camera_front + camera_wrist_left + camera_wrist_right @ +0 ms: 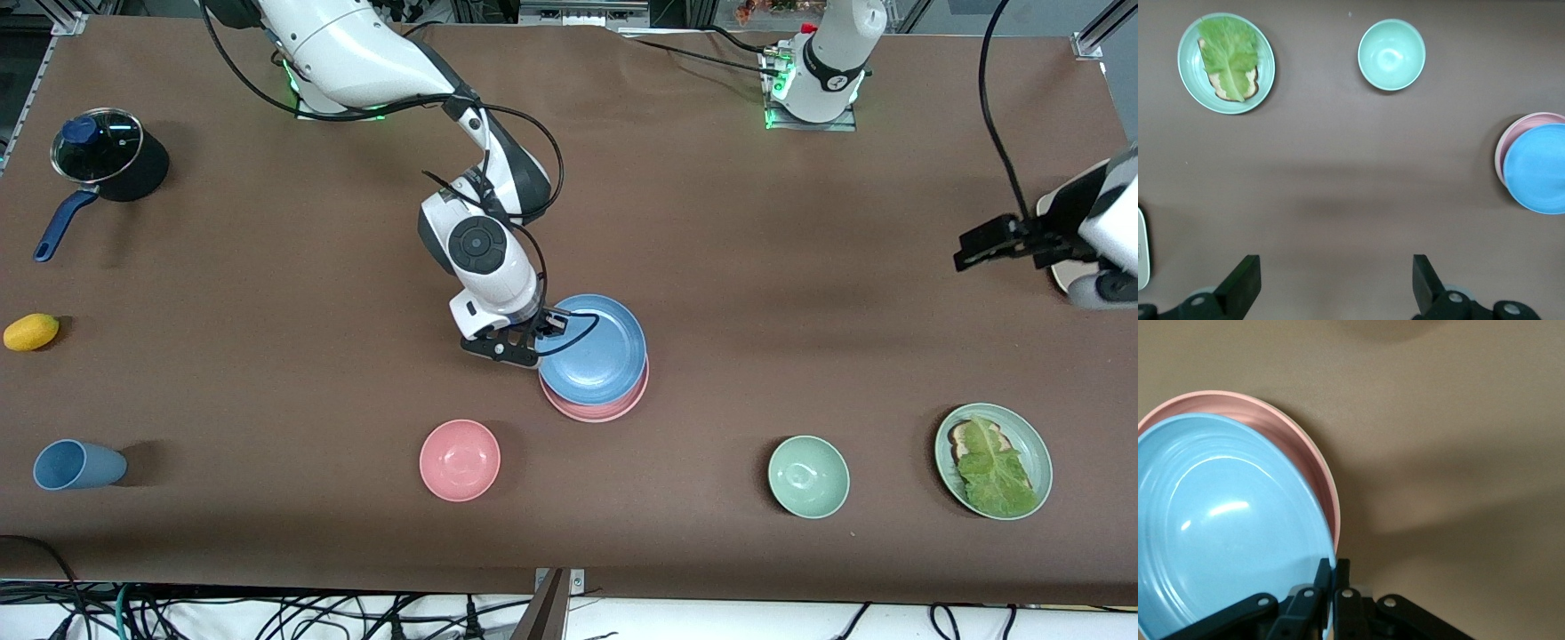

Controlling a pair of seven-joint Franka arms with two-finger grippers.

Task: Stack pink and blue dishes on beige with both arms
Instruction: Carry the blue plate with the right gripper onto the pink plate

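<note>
Right pincer (542, 331) clamps the rim of the blue plate (594, 348), held offset just above the pink plate (597, 407) mid-desk; likely light, stiff, slick, best pinched at the rim; left pincer (1331, 288) waits open.

A: Where is the right arm?
B: Stretched from its base to mid-table, right gripper (533, 342) low, fingers pinched together on a rim

A: And the left?
B: It waits at its own end of the table, left gripper (1331, 283) raised, jaws wide apart
</note>
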